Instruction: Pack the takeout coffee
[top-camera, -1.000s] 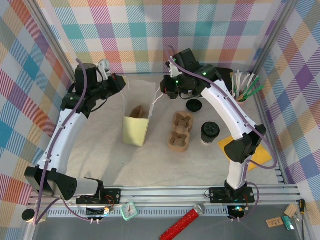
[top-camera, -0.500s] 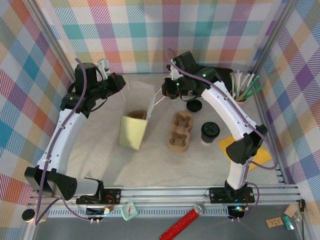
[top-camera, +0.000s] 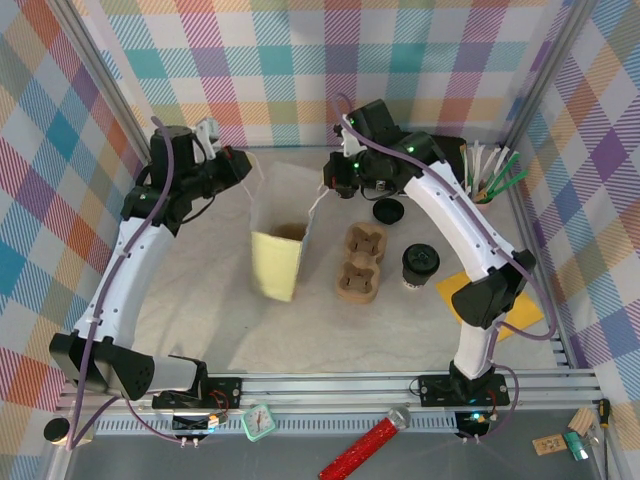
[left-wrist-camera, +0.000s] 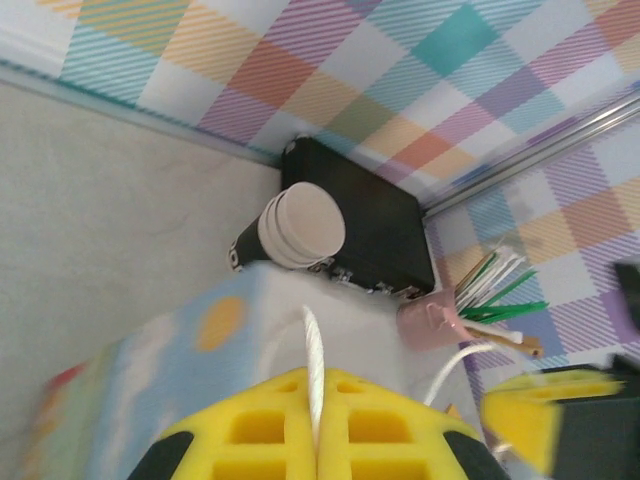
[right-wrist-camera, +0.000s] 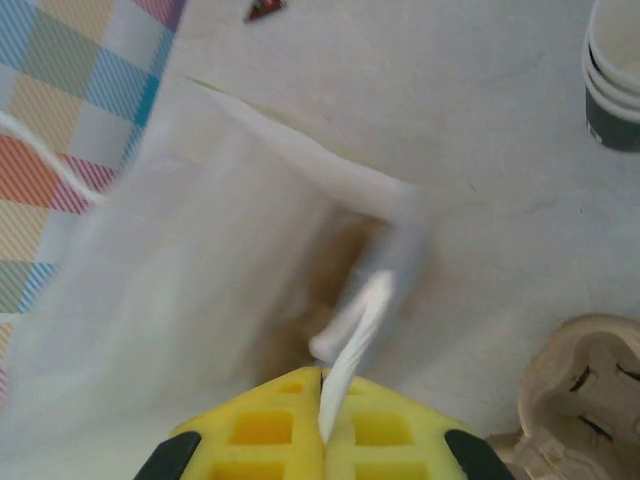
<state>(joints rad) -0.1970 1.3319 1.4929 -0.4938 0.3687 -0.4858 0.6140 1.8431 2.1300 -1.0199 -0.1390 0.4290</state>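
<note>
Two grippers, one bag: the left gripper (left-wrist-camera: 316, 425) and right gripper (right-wrist-camera: 322, 415) are each clamped on a white cord handle (left-wrist-camera: 313, 350) of the yellow paper bag (top-camera: 276, 262), holding it up as it swings. The dark paper takeout coffee cup with a round black lid (top-camera: 420, 264) sits untouched at the bag's 3 o'clock, just past the brown moulded cardboard cup carrier (top-camera: 360, 262).

bag (top-camera: 275, 262): pale yellow | cup carrier (top-camera: 360, 262): tan | takeout coffee (top-camera: 420, 264): dark, black lid | walls (top-camera: 300, 60): pastel plaid
</note>
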